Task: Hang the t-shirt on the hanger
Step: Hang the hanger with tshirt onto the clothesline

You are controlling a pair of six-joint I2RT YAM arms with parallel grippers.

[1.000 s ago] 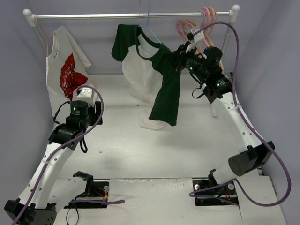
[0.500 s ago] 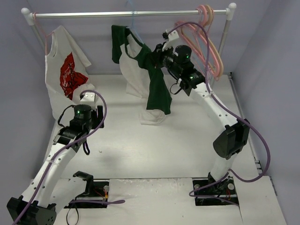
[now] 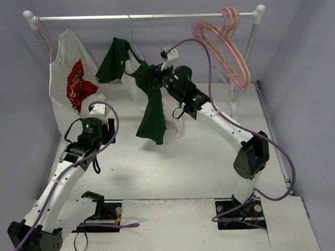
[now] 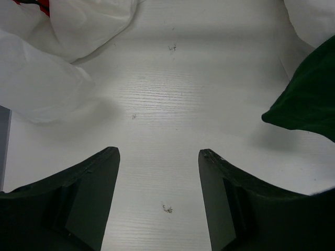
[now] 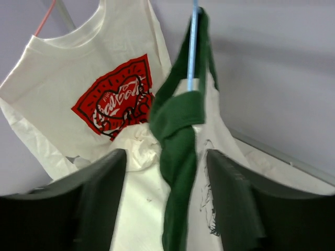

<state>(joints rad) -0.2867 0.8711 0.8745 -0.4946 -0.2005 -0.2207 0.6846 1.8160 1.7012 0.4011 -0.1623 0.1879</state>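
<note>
The t-shirt (image 3: 137,86) hangs in the upper centre of the overhead view, bunched on the thin blue hanger (image 5: 193,47), whose hook reaches up to the rail (image 3: 172,16). 1 dark green sleeve is flung up to the left and the other droops toward the table (image 3: 209,151). The right gripper (image 5: 166,155) is up at the shirt's shoulder. Its 2 fingers stand spread with a twisted band of green cloth hanging between them, and I can't tell whether either finger touches it. At the rail's left end hangs a white shirt with a red print (image 3: 70,78). At its right end hang pink hangers (image 3: 233,49). The left gripper (image 4: 158,152) sits low at the left, jaws apart over bare tabletop.
</note>
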